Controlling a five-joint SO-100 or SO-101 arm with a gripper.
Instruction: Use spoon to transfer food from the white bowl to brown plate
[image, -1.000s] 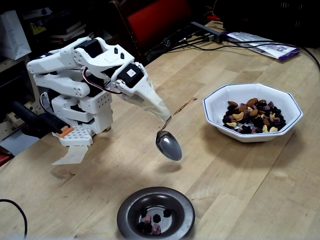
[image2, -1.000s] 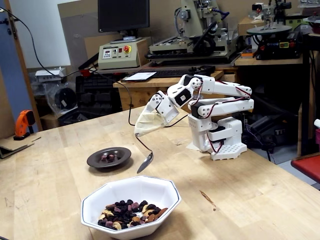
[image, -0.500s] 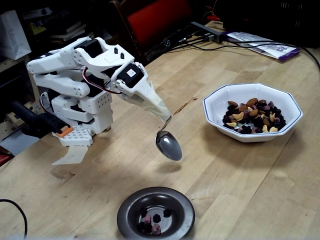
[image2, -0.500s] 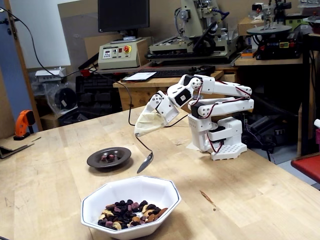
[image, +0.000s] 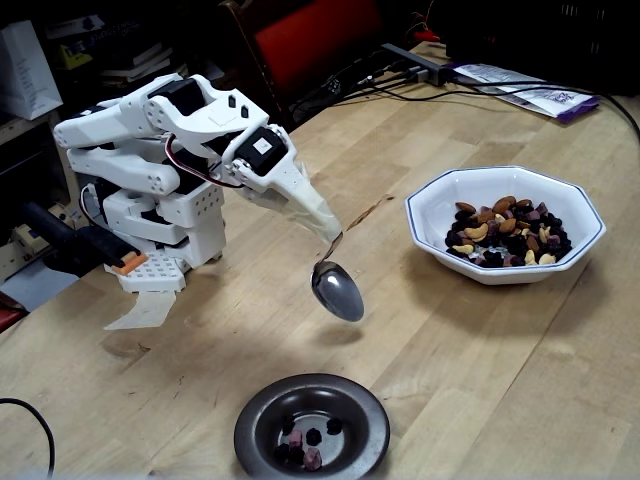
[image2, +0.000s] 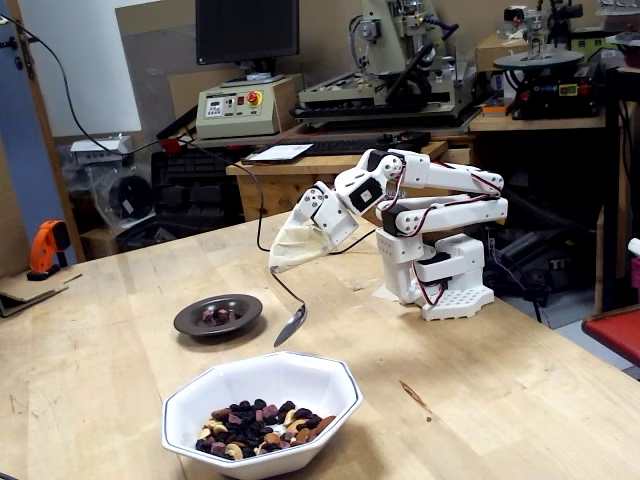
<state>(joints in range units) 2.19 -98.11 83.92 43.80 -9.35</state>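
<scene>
In a fixed view, the white arm (image: 165, 150) is standing at the left of the wooden table (image: 470, 360), folded low and reaching toward the right. Its tip is wrapped in a pale covering, so the gripper (image: 318, 222) is hidden and whether the jaws are apart or together cannot be told. The spoon (image: 337, 291) is hanging from that tip, its shiny oval bowl tilting downward above the table, with a soft shadow lying beneath it; nothing can be made out on it. The brown plate (image: 311, 427) is sitting at the bottom edge, below the spoon in the picture and apart from it, carrying a few dark and pinkish bits in its sunken centre. The white bowl (image: 505, 222) is resting well to the right, holding the food (image: 505, 233), a heap of cashews, almonds and dark fruit pieces.

In another fixed view, taken from the opposite side, the arm (image2: 430, 215) is appearing at the right, reaching left and downward. The spoon (image2: 290, 325) is hanging between the brown plate (image2: 218, 315) on the left and the white bowl (image2: 262, 412) in the foreground, touching neither. The food (image2: 260, 428) is lying in the near part of the bowl. The covering is again concealing the gripper (image2: 288, 255). A workshop machine (image2: 395, 60) and a dark monitor (image2: 246, 30) are standing behind the table (image2: 500, 400)
</scene>
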